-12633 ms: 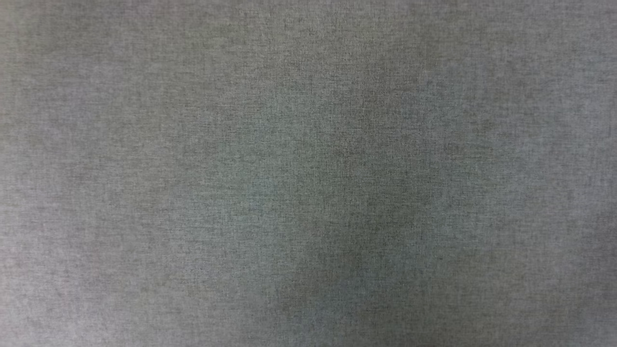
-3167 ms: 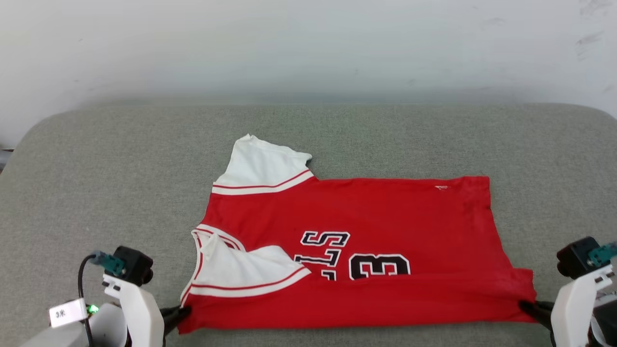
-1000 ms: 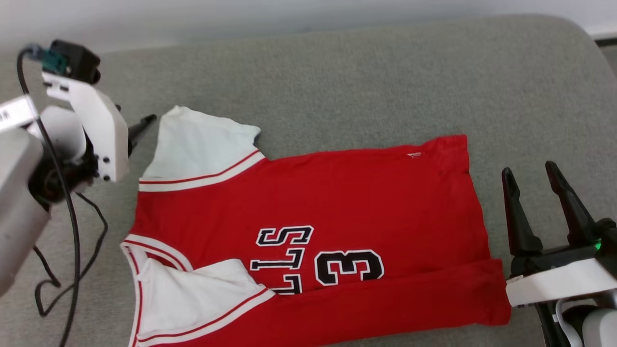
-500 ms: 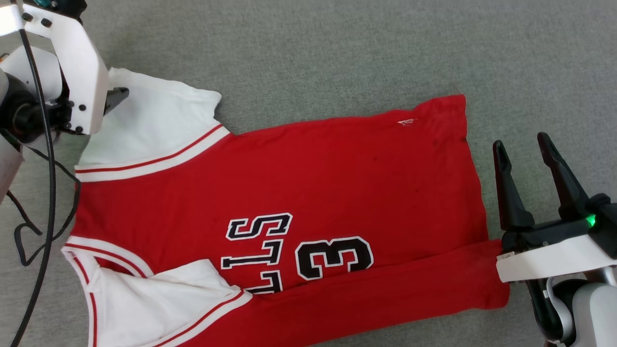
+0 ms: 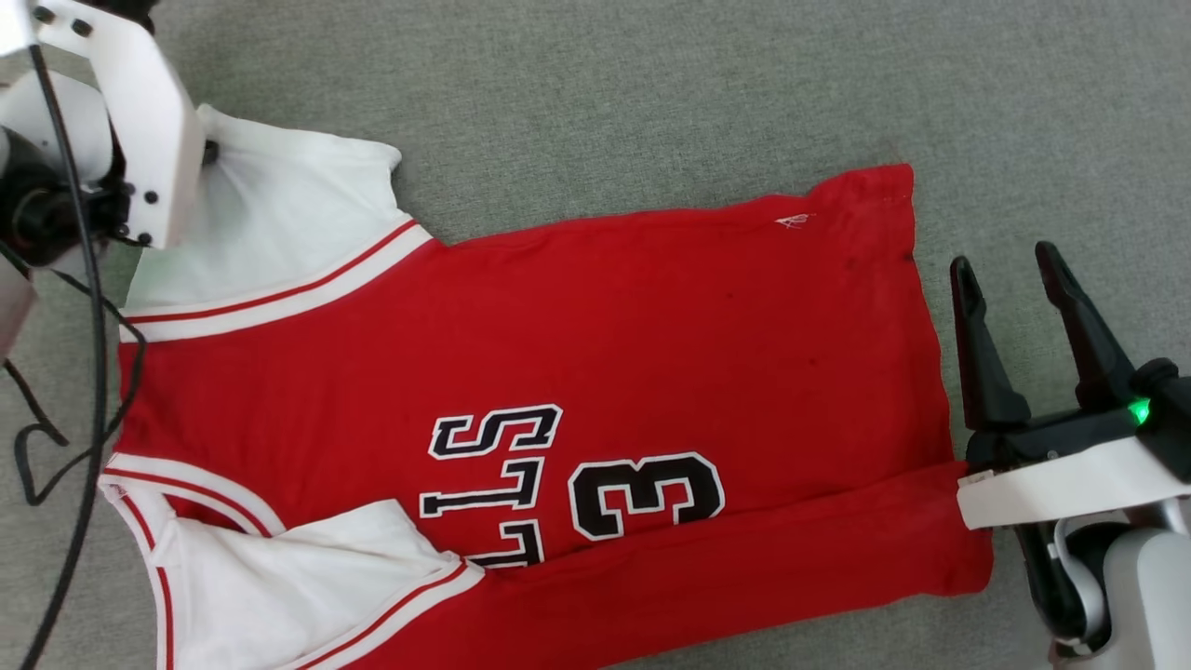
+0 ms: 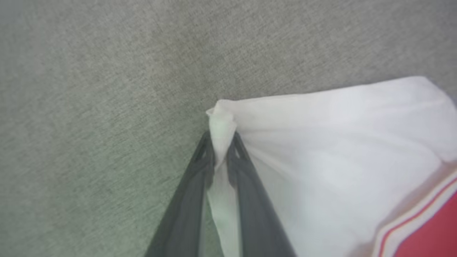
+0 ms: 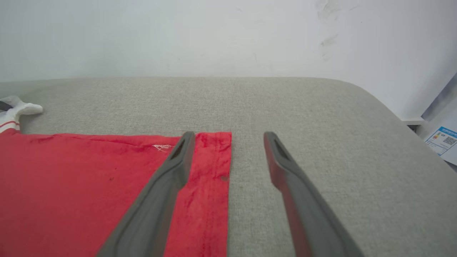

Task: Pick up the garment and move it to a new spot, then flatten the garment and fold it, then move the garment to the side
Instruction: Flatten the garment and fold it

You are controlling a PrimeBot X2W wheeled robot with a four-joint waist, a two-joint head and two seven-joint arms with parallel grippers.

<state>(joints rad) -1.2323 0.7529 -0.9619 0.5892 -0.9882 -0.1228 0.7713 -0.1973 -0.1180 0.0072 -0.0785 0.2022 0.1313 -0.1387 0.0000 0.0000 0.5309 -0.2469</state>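
Observation:
The red garment [image 5: 558, 354] lies spread on the grey cushion with its hem to the right and its near long edge folded over. Its far white sleeve [image 5: 279, 223] points to the upper left. My left gripper [image 6: 221, 142] is shut on that sleeve's corner [image 6: 221, 121], pinching the white cloth between both fingers. In the head view the left wrist housing [image 5: 140, 121] covers those fingertips. My right gripper [image 5: 1005, 265] hovers open just off the hem [image 5: 916, 307], with nothing between its fingers [image 7: 178, 160]. In the head view the hem [image 7: 214, 171] lies just left of its left finger.
The grey fabric cushion [image 5: 605, 93] carries everything; its rounded far edge [image 7: 214, 80] meets a white wall [image 7: 178, 32]. A black cable [image 5: 84, 391] hangs from my left arm beside the collar. A paper with a printed label [image 7: 442, 139] lies beyond the cushion's right edge.
The head camera has tipped down and closer, losing the wall. My left gripper reached the far sleeve's corner and shut on it. The right gripper stays open beside the hem.

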